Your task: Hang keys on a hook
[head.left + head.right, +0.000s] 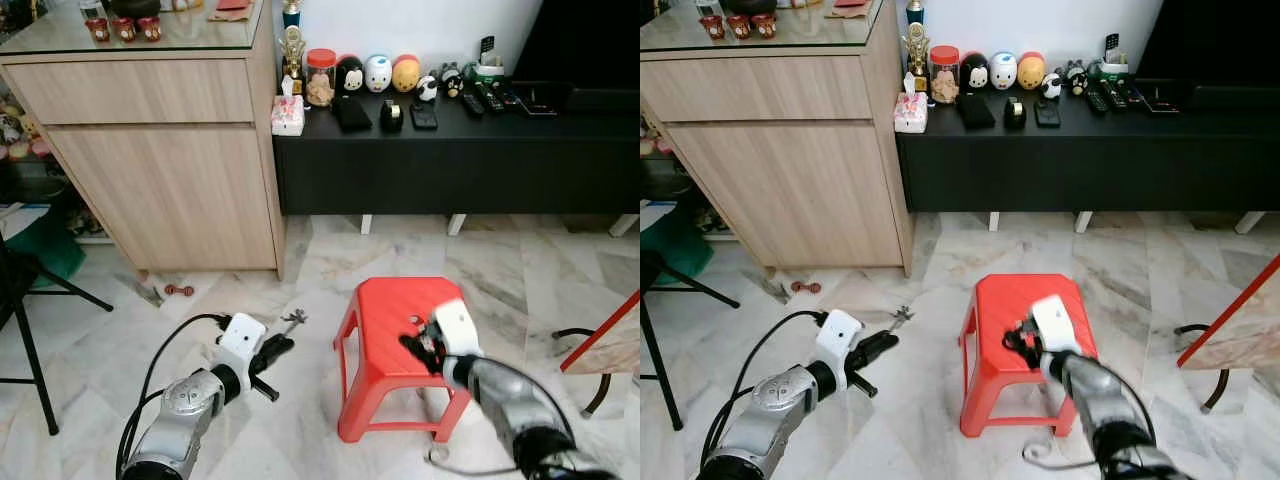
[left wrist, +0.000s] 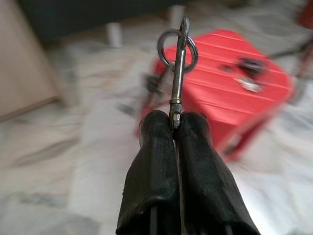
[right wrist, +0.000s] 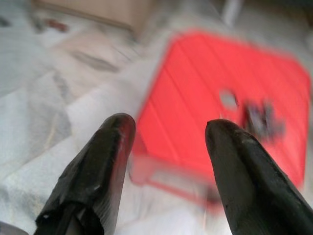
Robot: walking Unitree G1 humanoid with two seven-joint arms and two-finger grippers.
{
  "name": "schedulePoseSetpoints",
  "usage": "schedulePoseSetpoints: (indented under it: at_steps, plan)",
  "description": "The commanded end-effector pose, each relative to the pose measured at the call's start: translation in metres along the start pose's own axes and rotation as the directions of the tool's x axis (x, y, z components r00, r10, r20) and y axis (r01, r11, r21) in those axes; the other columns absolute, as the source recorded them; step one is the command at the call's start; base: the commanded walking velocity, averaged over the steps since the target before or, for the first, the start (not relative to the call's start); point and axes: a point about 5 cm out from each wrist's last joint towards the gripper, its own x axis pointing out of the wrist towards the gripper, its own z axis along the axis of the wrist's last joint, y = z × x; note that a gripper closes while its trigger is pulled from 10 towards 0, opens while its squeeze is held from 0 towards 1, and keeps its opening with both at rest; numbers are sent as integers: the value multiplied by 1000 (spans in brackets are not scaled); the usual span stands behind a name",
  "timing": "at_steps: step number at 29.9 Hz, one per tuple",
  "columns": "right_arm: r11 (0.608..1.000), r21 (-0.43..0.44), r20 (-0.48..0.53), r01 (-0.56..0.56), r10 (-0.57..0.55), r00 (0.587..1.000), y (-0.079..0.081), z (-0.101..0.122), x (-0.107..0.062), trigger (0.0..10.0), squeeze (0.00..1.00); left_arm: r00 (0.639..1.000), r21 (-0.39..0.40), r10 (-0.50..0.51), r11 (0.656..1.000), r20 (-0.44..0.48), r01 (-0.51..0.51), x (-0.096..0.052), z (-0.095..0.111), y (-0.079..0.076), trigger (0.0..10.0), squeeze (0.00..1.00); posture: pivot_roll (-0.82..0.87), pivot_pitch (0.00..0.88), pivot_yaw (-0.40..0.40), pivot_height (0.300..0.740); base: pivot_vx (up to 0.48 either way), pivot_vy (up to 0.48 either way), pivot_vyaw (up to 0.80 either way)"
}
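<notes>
Left claw (image 1: 280, 345) is out low over the marble floor (image 1: 320, 255), left of the red stool (image 1: 395, 320), its two black fingers (image 2: 156, 166) pressed together on the base of a metal clip (image 2: 177, 73). The clip is a slim silver snap hook with a split ring (image 2: 177, 45) threaded through its far end, and something dark and blurred dangles from the ring. Its long axis runs straight out along the fingers, away from the wrist, pointing forward and a little right toward the stool; in the head views the metal shows as a small glinting bit (image 1: 294, 319) just past the fingertips, above the floor. Right claw (image 1: 420, 350) hovers over the stool's near right part, fingers (image 3: 105, 161) spread wide with nothing between them. On the stool top, beside its centre hole, lies a small dark bunch (image 3: 261, 120), too blurred to make out what it is. Farther back stand a wooden cabinet (image 1: 160, 170) on the left and a low black surface (image 1: 450, 150) carrying jars, figurines and remotes.
</notes>
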Motion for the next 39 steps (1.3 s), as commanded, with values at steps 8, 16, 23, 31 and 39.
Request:
schedulePoseSetpoints:
  at_steps: [8,16,23,31,39]
  plan:
    - [961,180,-130,211,-190,973,5,-60,-14,10000,0,978,-107,193,977,73,-185,2,-1,4,10000,0,88,51,-24,740,0,0,0]
    - [935,184,-249,304,-255,934,16,-99,-27,10000,0,956,-106,279,957,95,-268,4,0,4,10000,0,76,17,-15,740,0,0,0]
    - [922,202,-361,329,-242,901,25,-131,-43,10000,0,948,-91,284,958,146,-273,8,8,-3,10000,0,92,2,-19,740,0,0,0]
    - [923,210,-366,322,-231,901,23,-131,-43,10000,0,935,-105,297,954,193,-282,10,16,-1,10000,0,74,36,-19,740,0,-191,0]
    - [938,164,-371,305,-228,900,26,-135,-45,10000,0,923,-108,308,951,231,-290,7,21,5,10000,0,76,59,-17,740,0,-259,0]
